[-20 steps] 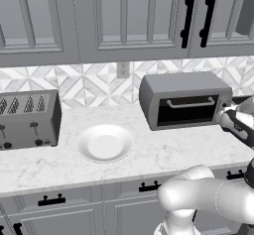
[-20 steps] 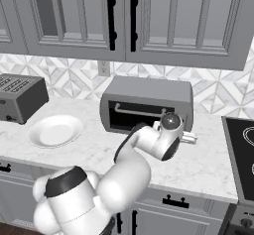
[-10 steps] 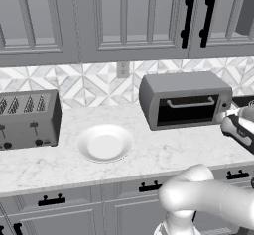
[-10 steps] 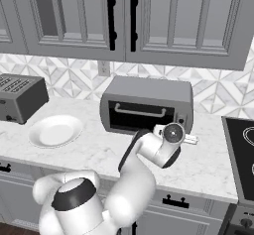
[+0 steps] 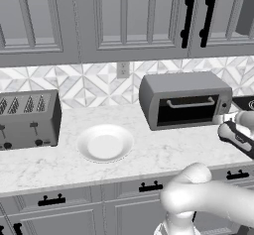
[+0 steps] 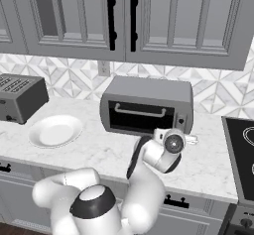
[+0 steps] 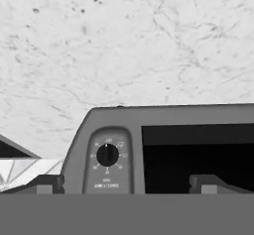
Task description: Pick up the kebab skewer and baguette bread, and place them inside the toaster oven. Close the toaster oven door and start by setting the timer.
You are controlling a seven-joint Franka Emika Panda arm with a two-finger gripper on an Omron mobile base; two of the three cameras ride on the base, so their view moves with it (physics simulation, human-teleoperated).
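The toaster oven [image 5: 183,100] stands at the back right of the counter, its dark door [image 5: 187,111] up against the box with the silver handle [image 6: 139,112] along its upper edge. In the hand view the oven appears upside down, with its control strip and round timer knob [image 7: 107,154] between the fingertips [image 7: 47,183]. My gripper [image 7: 128,184] is open and holds nothing. It hovers in front of the oven's right end [image 6: 188,140], near the right edge of the left base view [image 5: 227,129]. The kebab skewer and the baguette bread are out of view.
A bare white plate [image 5: 105,143] lies mid-counter, left of the oven. A grey slot toaster [image 5: 29,119] stands at the far left. A stovetop [image 6: 243,149] borders the counter on the right. Wall cabinets hang above.
The hand has drifted a little to the right and lower in front of the oven's control end. Its jaws have stayed open. Nothing on the counter has moved.
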